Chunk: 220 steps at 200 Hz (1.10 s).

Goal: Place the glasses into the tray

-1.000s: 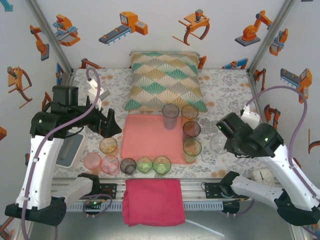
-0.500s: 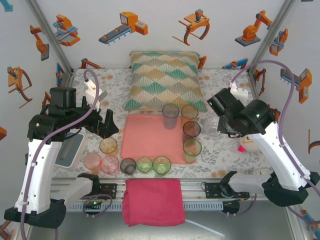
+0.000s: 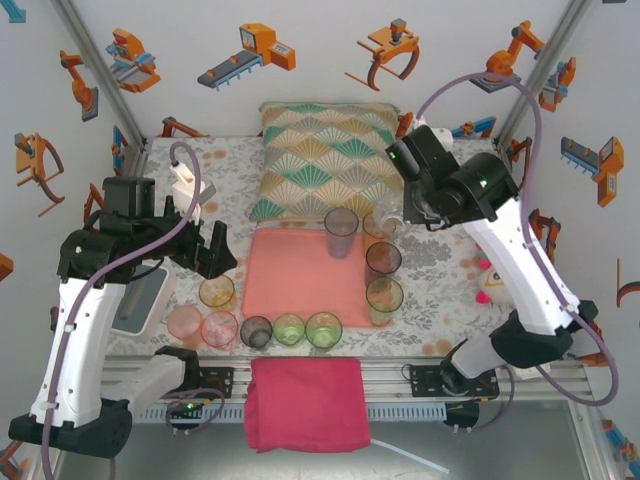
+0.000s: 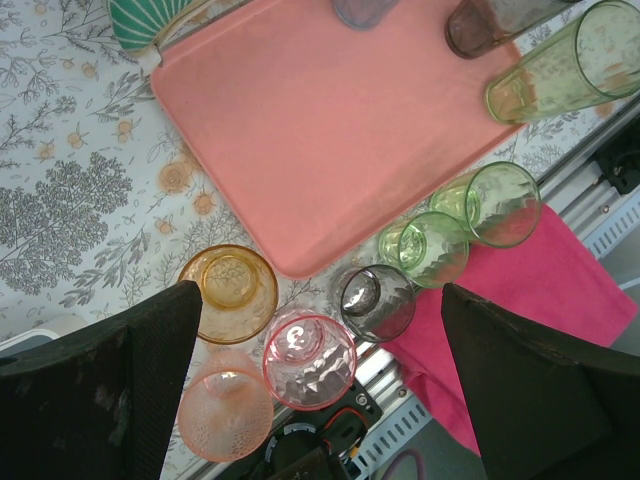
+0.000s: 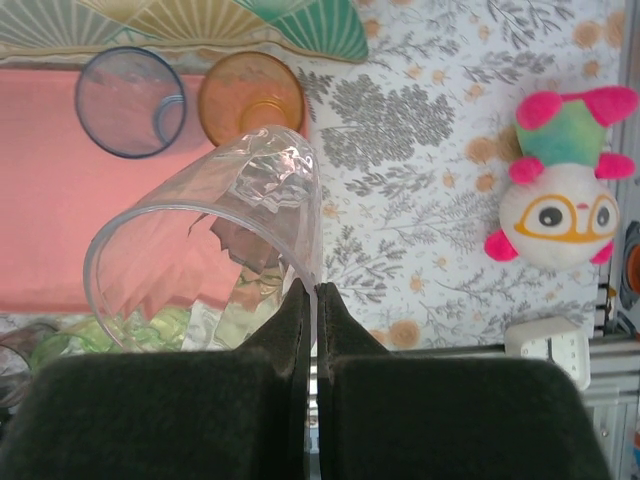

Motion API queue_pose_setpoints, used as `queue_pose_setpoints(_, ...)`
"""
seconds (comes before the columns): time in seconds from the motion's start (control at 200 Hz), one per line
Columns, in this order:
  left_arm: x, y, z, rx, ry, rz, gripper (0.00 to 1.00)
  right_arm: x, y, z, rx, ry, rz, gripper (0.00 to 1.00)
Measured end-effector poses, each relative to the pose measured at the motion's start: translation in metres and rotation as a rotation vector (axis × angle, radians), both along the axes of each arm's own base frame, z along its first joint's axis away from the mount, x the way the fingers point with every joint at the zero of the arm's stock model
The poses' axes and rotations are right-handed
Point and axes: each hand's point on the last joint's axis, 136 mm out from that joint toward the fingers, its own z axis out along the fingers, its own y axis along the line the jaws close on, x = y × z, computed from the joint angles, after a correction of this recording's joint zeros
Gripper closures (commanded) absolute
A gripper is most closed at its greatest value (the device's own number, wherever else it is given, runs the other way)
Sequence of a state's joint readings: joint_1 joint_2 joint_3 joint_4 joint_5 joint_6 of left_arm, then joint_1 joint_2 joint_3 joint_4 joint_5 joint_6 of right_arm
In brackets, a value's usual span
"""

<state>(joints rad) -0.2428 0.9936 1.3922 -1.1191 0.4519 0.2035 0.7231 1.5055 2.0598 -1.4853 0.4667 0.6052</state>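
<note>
Over the far right corner of the salmon tray (image 3: 300, 275), my right pincer (image 5: 308, 290) is clamped on the rim of a clear tumbler (image 5: 210, 230), held tipped in the air. My left pincer (image 3: 218, 252) hangs wide apart above a row of six glasses (image 4: 310, 360) on the floral tablecloth (image 3: 450, 250), near left of the tray. Along the tray's right edge stand four more tumblers (image 3: 383, 262). There's a fan-patterned cushion (image 3: 325, 160) at the far side, a plush toy (image 5: 560, 190) to the right, and robot stickers (image 3: 250, 50) on the white walls.
</note>
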Motion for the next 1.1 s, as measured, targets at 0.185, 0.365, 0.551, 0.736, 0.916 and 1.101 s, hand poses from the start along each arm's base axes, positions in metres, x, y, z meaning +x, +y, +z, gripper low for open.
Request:
queue_pose_setpoints(0.185, 0.003, -0.003, 0.000, -0.028, 0.034, 0.009, 0.03, 0.013, 0.028, -0.004, 0.043, 0.021, 0.081, 1.00)
queue_pose_setpoints(0.365, 0.023, -0.004, 0.012, -0.075, 0.059, 0.048, 0.03, 0.021, 0.057, -0.007, 0.072, 0.028, 0.144, 1.00)
queue_pose_setpoints(0.551, 0.024, -0.005, 0.013, -0.094, 0.070, 0.054, 0.03, 0.014, 0.084, -0.017, 0.073, 0.052, 0.216, 1.00)
queue_pose_setpoints(0.736, 0.023, -0.004, 0.014, -0.098, 0.067, 0.055, 0.03, 0.008, 0.095, -0.041, 0.073, 0.090, 0.246, 1.00)
queue_pose_setpoints(0.916, 0.020, -0.004, 0.016, -0.110, 0.066, 0.053, 0.03, 0.004, 0.100, -0.069, 0.074, 0.133, 0.244, 1.00)
queue_pose_setpoints(1.101, 0.018, -0.004, 0.014, -0.111, 0.069, 0.050, 0.03, -0.002, 0.103, -0.086, 0.089, 0.149, 0.244, 1.00)
